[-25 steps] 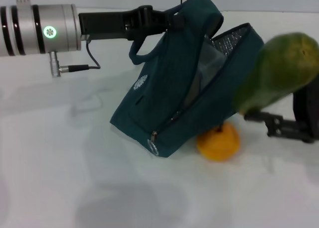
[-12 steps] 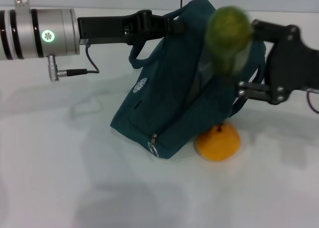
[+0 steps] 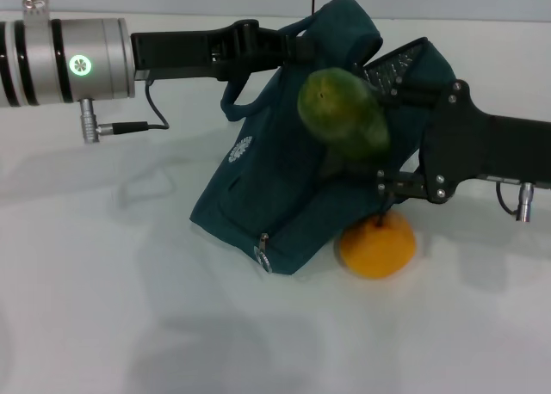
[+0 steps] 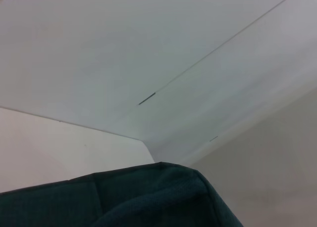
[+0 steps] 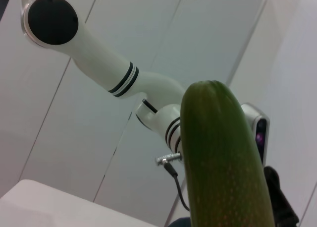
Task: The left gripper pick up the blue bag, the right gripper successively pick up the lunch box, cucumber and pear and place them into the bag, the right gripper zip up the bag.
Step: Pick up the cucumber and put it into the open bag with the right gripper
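The blue bag (image 3: 284, 196) is held tilted by its upper edge in my left gripper (image 3: 297, 40), which is shut on the fabric there; its fabric also shows in the left wrist view (image 4: 148, 197). My right gripper (image 3: 379, 157) is shut on the cucumber (image 3: 343, 114) and holds it in front of the bag's open top; the cucumber fills the right wrist view (image 5: 223, 162). The pear (image 3: 377, 244) lies on the table against the bag's lower right side. The zipper ring pull (image 3: 262, 255) hangs at the bag's lower corner. The lunch box is hidden.
The white table (image 3: 129, 325) runs wide on the left and front. My left arm (image 5: 99, 53) shows far off in the right wrist view.
My right gripper has carried the cucumber from the right edge leftward and over to the bag's open top. The left gripper, bag and pear have stayed in place.
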Available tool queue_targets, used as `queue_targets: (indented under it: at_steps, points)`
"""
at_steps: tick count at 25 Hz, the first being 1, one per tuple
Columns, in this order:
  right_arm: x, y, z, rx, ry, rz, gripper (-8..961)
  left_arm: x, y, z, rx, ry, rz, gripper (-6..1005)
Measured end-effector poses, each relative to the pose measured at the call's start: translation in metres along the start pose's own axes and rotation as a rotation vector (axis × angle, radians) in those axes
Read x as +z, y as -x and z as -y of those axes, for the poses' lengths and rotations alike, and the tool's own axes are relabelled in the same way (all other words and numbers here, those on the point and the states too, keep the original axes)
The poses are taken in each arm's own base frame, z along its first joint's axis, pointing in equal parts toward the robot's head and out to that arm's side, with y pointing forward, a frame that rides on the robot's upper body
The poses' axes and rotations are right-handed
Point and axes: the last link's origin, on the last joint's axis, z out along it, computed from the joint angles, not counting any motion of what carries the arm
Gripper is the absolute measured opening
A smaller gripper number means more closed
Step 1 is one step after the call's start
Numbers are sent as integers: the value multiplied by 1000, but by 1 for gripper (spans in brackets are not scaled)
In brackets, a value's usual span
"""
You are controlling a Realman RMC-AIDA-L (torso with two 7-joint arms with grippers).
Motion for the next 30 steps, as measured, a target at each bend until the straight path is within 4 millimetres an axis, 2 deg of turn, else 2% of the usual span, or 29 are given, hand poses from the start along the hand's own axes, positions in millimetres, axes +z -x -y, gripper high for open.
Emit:
queue_targets:
  at_steps: [19, 30]
  points:
    - [-1, -12, -16, 267, -24, 8, 696, -1, -1, 0, 7, 1, 2, 59]
    - [-2, -22, -18, 373, -59, -18, 703, 1, -2, -2, 3, 4, 4, 59]
